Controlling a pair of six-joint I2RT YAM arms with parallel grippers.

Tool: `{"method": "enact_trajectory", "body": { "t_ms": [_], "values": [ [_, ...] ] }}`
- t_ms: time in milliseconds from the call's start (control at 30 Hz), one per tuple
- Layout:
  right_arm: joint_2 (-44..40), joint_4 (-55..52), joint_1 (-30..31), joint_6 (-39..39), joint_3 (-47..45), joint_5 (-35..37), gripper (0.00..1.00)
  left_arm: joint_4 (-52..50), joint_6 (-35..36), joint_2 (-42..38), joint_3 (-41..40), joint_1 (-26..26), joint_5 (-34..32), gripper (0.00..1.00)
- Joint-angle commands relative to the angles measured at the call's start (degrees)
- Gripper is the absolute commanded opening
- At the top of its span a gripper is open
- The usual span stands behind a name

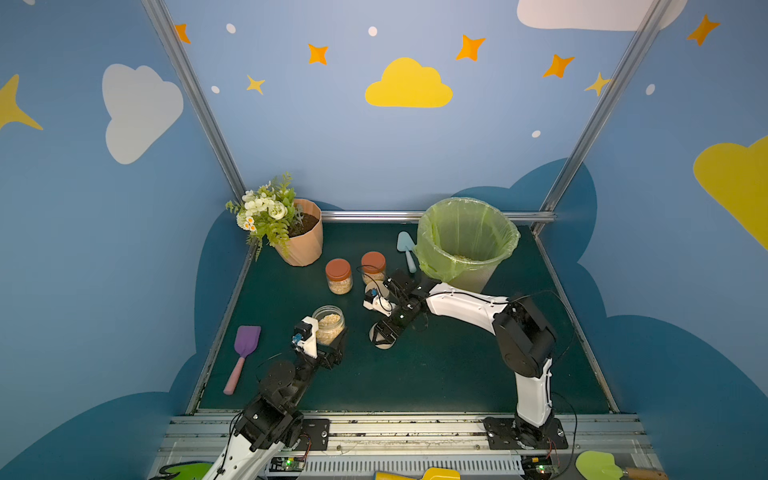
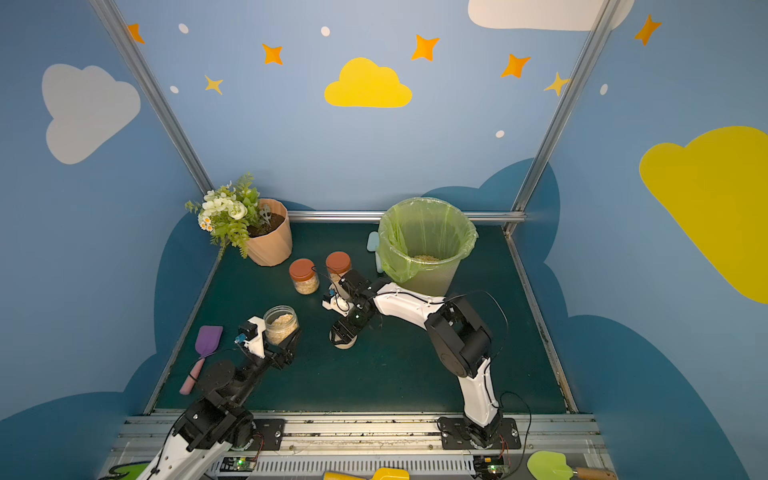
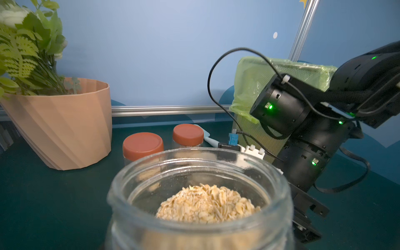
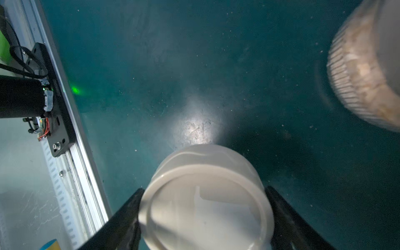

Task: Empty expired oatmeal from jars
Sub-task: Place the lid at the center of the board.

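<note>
Currently my left gripper (image 1: 331, 338) is closed around the lower part of an open jar (image 1: 328, 322) near the front left of the dark green mat (image 1: 436, 374). The jar stands upright with no lid, and pale oatmeal (image 3: 207, 205) is heaped inside it below the neck. I cannot tell whether its base touches the mat. My right gripper (image 1: 384, 333), reaching in from the right and pointing down, pinches a beige lid (image 4: 203, 168) between its two black fingers (image 4: 129, 207). The lid is just right of the open jar and apart from it, its hollow side turned up toward the wrist camera. Farther back, a red-lidded jar (image 1: 338, 276) and a second red-lidded jar (image 1: 373, 268) stand side by side, closed, each holding oatmeal. The second is partly hidden behind my right wrist. At the back right stands a bin (image 1: 505, 245) with a green liner, and a small scatter of flakes lies on its bottom. A light blue trowel (image 1: 405, 249) lies just left of the bin. A peach flowerpot (image 1: 305, 249) with white flowers sits in the back left corner, and a purple spatula (image 1: 245, 353) lies by the left edge, beside my left arm
</note>
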Motion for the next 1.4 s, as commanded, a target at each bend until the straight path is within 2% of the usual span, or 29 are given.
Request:
{"method": "enact_trajectory", "body": {
  "t_ms": [0,200,467,667,900,1167,1300,1367],
  "values": [
    [1.2,0.5,0.5,2.2,1.8,2.6,0.36,2.6,-0.5,-0.6,0.4,0.2,-0.5,0.04],
    [2.9,1.2,1.6,3.8,0.7,5.5,0.41,2.6,-0.8,-0.7,0.2,0.2,-0.2,0.04],
    [4.7,2.2,3.8,4.8,-0.1,8.8,0.68,2.8,-1.0,-0.6,0.2,0.3,0.4,0.04],
    [5.7,1.0,5.2,5.1,0.5,10.3,0.82,2.5,-1.2,-0.6,0.2,0.3,0.9,0.04],
    [5.0,0.0,5.8,5.7,1.1,11.2,0.82,2.6,-1.3,-0.6,0.3,0.2,1.1,0.04],
    [3.1,-2.9,6.2,5.4,2.7,8.2,0.82,2.5,-1.4,-0.6,0.5,0.3,1.5,0.04],
    [2.3,-4.5,6.2,5.8,3.3,9.1,0.83,2.6,-1.4,-0.7,0.6,0.3,1.7,0.04],
    [1.8,-4.5,6.3,6.8,3.2,11.8,0.83,2.6,-1.4,-0.7,0.5,0.3,1.8,0.04]
  ]
}}
